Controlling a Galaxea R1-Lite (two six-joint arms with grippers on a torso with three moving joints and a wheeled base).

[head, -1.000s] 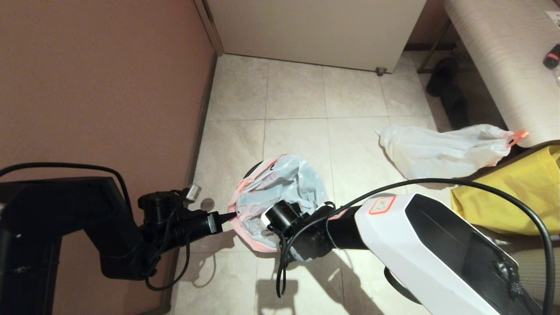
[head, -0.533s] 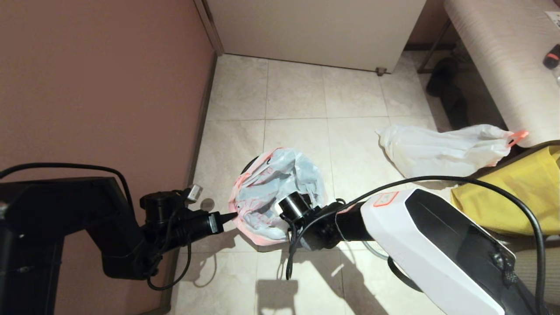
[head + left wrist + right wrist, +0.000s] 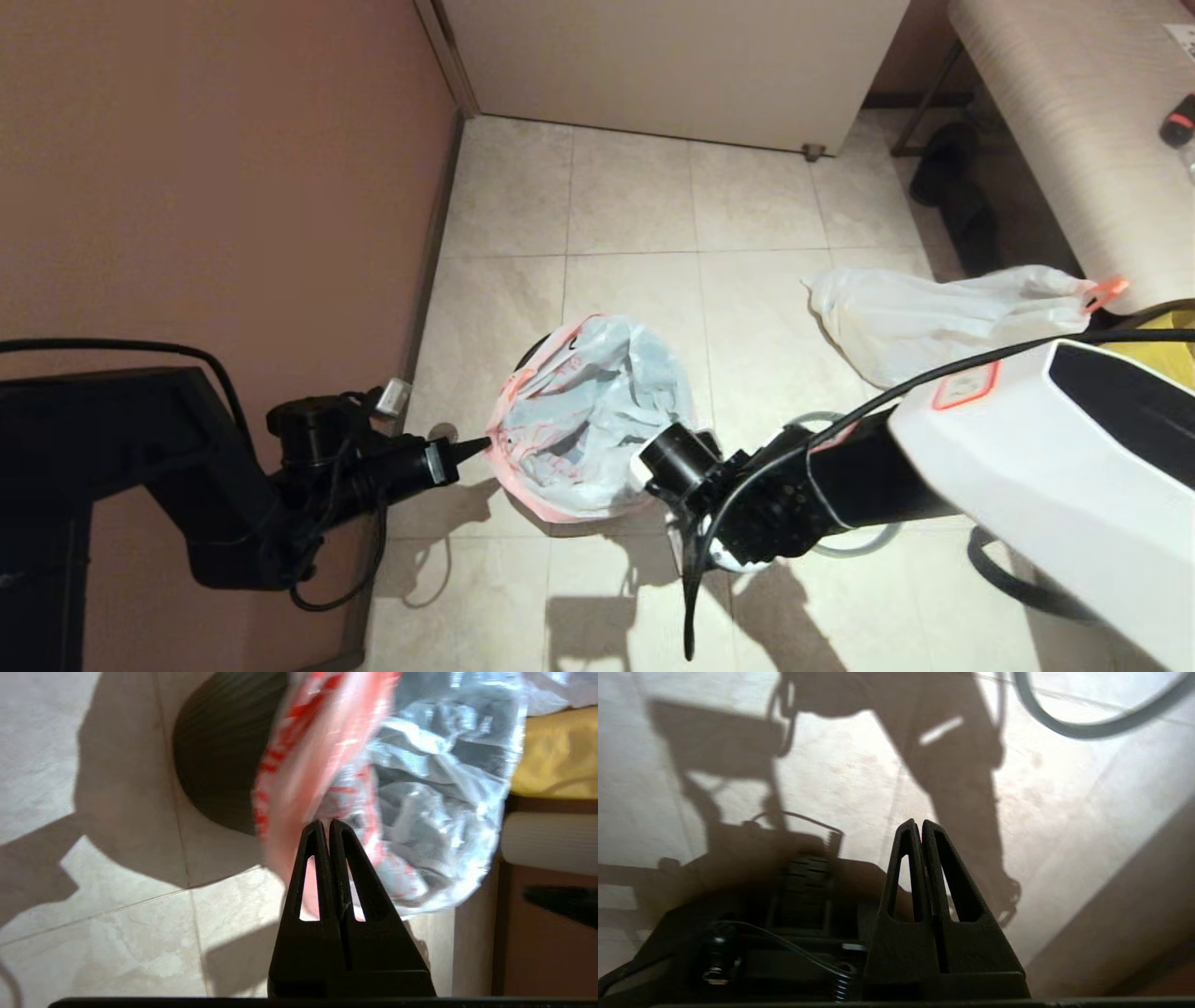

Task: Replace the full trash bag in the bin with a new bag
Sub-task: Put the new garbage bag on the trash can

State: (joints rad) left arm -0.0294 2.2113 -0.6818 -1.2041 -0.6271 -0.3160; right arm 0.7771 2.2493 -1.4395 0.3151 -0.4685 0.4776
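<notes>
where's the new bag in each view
Head view: the new bag sits mid-frame, draped over the bin, with the left end effector pinching its edge.
Left wrist view: the bag fills the upper middle and right, its orange edge at the closed tips.
Right wrist view: not in it, just floor, shadows and part of a grey ring.
Shared landmark: the left end effector at the bag's orange edge.

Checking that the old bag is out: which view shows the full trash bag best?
The head view: the full trash bag lies whole on the floor, apart from the bin. The left wrist view catches perhaps a corner; the right wrist view shows none.
</notes>
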